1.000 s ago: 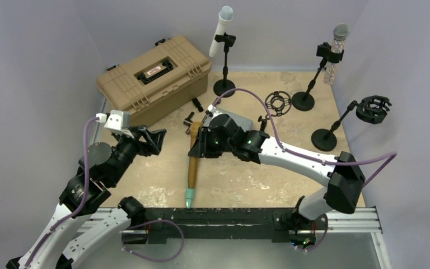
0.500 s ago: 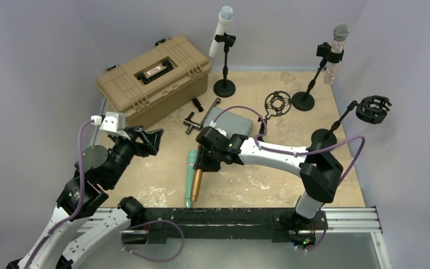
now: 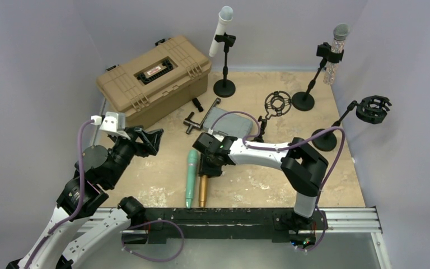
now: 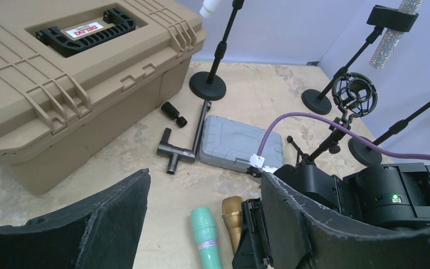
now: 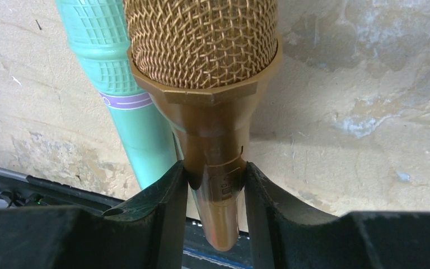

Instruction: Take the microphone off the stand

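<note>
Removal appears complete: the right gripper (image 5: 213,179), closed on the gold microphone (image 5: 204,61), holds it low at the tabletop (image 3: 246,185) beside a teal microphone (image 3: 191,175). Only release seems left; the left gripper (image 3: 150,137) hangs open, empty.

The right gripper (image 3: 208,168) has drawn back from beside the grey case (image 3: 232,120) toward the near edge, carrying the gold mic (image 3: 203,193) with it. That mic, which overlapped the teal mic (image 3: 191,176) seen from above, now sits just to its right, parallel. The right elbow (image 3: 305,167) has swung inward, uncovering the case.
</note>
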`<state>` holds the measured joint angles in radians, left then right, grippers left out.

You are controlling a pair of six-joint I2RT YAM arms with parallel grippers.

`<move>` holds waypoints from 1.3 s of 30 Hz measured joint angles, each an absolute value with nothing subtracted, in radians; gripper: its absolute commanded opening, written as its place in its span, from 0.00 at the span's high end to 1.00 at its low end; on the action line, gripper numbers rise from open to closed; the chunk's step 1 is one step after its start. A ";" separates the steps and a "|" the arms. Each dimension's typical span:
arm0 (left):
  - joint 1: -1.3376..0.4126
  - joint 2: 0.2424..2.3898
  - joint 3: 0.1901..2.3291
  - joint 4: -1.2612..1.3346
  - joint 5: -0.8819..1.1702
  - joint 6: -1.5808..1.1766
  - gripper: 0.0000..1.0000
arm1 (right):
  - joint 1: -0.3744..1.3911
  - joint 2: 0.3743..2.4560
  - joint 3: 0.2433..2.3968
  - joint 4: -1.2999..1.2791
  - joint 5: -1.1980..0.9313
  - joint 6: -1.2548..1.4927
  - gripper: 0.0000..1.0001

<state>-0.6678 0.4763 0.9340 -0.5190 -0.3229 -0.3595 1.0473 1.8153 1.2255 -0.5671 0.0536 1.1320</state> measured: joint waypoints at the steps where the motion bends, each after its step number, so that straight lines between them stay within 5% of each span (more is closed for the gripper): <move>1: -0.668 0.476 0.934 -0.519 -0.323 -0.360 0.30 | 1.047 1.819 1.228 -0.567 0.053 1.130 1.00; 10: -0.668 0.476 0.934 -0.519 -0.322 -0.360 0.30 | 1.047 1.866 1.231 -0.534 0.058 1.126 0.93; 19: -0.668 0.476 0.934 -0.519 -0.322 -0.360 0.30 | 1.047 1.865 1.228 -0.524 0.062 1.129 0.54; 39: -0.667 0.477 0.934 -0.519 -0.322 -0.359 0.29 | 1.047 1.707 1.325 -0.595 0.226 1.005 0.34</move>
